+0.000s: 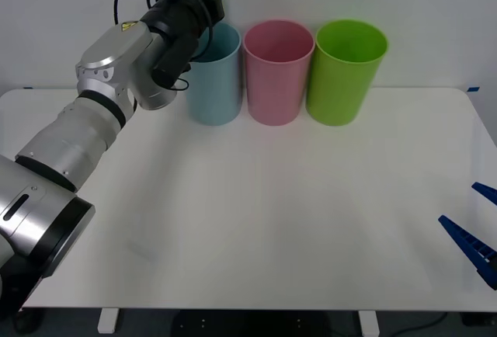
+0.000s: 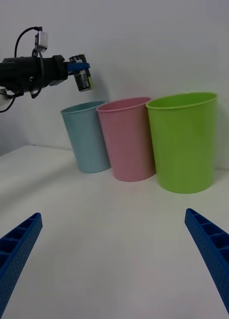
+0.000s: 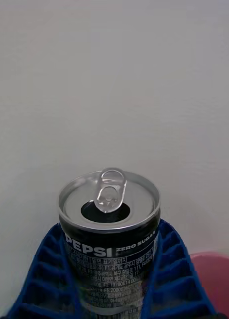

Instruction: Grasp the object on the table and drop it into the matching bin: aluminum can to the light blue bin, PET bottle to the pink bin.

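Blue ribbed fingers (image 3: 171, 279) of the left gripper (image 3: 110, 294) clamp the small dark grey-black aluminium can with its silver top and pull tab (image 3: 109, 234), one on either side of it, and the tab hole is already open. Seen from across the room, that can (image 2: 83, 79) hangs in the air above the rim of the tall pale blue plastic bin (image 2: 88, 137), so the pick-up looks done and only the release is left. The tall pink plastic bin (image 1: 277, 69) stands just beside the blue one, and a lime green bin (image 1: 344, 69) just beyond the pink. From the front, the arm's dark wrist hides part of the blue bin's rim, so I cannot say whether the can is centred over the opening. Well away from the blue bin, the right gripper (image 2: 114, 259) waits high over the large white table (image 1: 256, 213), fingers spread wide and empty.
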### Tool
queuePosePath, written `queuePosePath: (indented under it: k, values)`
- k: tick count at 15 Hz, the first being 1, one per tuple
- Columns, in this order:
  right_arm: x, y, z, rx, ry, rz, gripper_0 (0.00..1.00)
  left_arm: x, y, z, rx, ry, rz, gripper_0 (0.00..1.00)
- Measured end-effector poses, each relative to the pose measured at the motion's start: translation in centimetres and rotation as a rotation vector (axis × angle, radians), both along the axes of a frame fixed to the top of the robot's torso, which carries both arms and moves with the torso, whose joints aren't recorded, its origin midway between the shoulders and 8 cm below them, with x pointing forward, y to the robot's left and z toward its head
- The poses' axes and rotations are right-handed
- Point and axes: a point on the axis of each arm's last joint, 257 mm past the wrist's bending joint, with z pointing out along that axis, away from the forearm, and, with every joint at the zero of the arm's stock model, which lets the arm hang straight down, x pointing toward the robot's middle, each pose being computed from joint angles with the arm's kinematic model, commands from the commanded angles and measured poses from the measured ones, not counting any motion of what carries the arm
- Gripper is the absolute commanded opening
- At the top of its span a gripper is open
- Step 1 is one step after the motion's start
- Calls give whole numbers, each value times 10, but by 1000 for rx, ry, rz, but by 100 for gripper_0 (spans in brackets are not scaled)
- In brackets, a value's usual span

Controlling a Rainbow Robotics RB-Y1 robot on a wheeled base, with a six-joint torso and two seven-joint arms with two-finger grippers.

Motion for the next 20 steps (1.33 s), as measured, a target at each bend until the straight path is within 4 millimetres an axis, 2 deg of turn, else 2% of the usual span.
queuePosePath:
  k: [7,11,15,20]
  values:
    - [0,0,0,0,0,0,100,0,6,1,-28,6,-11,100]
    - [0,0,0,0,0,0,100,-4,0,2,-53,5,-57,100]
    - [0,0,0,0,0,0,100,-17,34,-4,-74,-14,-66,100]
    - [0,0,0,0,0,0,100,-46,77,-21,-64,-29,-117,100]
